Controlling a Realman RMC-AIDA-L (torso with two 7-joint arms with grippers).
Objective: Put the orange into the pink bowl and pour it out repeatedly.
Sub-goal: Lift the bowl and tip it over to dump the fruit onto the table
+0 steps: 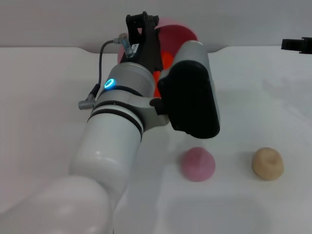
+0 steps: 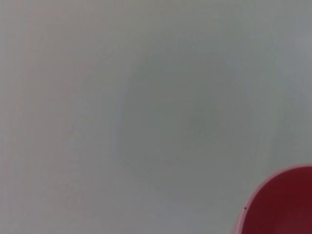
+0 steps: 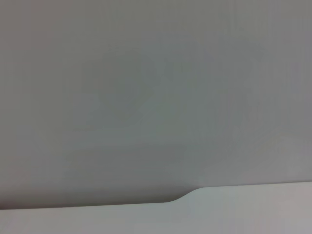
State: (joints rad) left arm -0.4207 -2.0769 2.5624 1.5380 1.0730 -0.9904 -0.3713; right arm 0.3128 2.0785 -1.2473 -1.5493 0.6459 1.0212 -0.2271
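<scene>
So the orange [image 1: 167, 59] is mostly hidden here. All you get in the head view is a bright red-orange patch peeking out between the left arm's black wrist parts, right in front of the pink bowl [image 1: 181, 33]. It sits against the bowl's opening, but I honestly can't tell whether it's inside the bowl or just at its mouth.

The bowl is up above the white tabletop [image 1: 44, 107] at the left end effector, tipped so its dark pinkish-red inside faces the camera. The left wrist view catches a curved bit of that same bowl in one corner, pale pink rim with the deep red interior, and the rest is plain grey-white surface.

The left end effector [image 1: 142, 22] is right at the bowl, black fingers poking up beside its rim, with the big white arm reaching in from the near left and covering most of the action. Can't tell if it's wide, narrow or gripping anything.

The right end effector [image 1: 297, 45] is just a black bit at the far right edge, well away from everything, and I can't tell its state either.

Nearer the camera on the tabletop are a small pink dome-shaped lump [image 1: 198, 164] and a beige round lump [image 1: 267, 163], side by side but apart.
</scene>
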